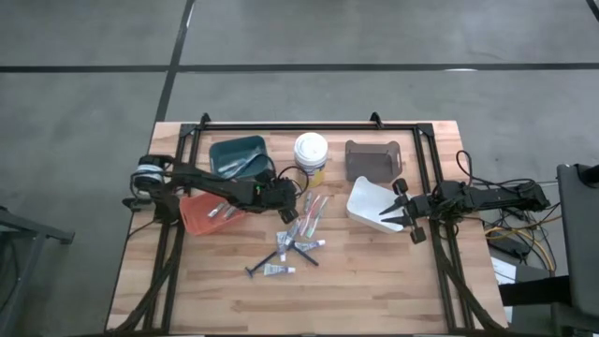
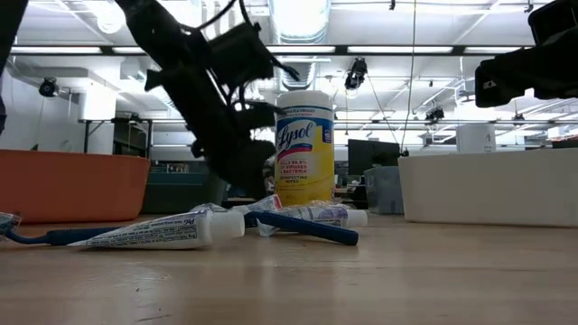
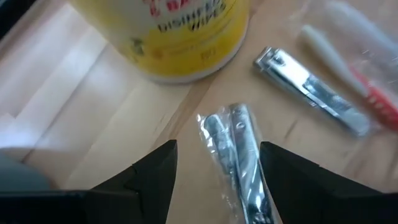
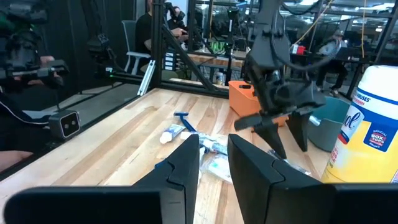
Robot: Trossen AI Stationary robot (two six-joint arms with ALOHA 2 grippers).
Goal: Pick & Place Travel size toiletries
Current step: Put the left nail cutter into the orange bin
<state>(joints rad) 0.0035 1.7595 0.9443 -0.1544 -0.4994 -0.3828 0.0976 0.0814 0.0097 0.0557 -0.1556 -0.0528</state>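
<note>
**Left gripper poised over wrapped clippers beside the Lysol tub**

Nearest me, a white tube (image 2: 158,232) and a blue razor (image 2: 298,226) lie loose among the toiletries mid-table. Just behind, the left gripper (image 3: 214,165) hangs fingers spread over a plastic-wrapped metal piece (image 3: 239,152), probably nail clippers, touching nothing. The tub (image 2: 304,149) reads "Lysol" and "disinfecting wipes". Farther right, the right gripper (image 1: 404,213) waits, fingers nearly together, above the white bin (image 1: 372,208).

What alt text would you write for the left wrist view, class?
The open left gripper hovers over a plastic-wrapped nail clipper lying on the wooden table. A bare nail clipper, a wrapped toothbrush and the base of a yellow wipes tub lie beyond.
</note>
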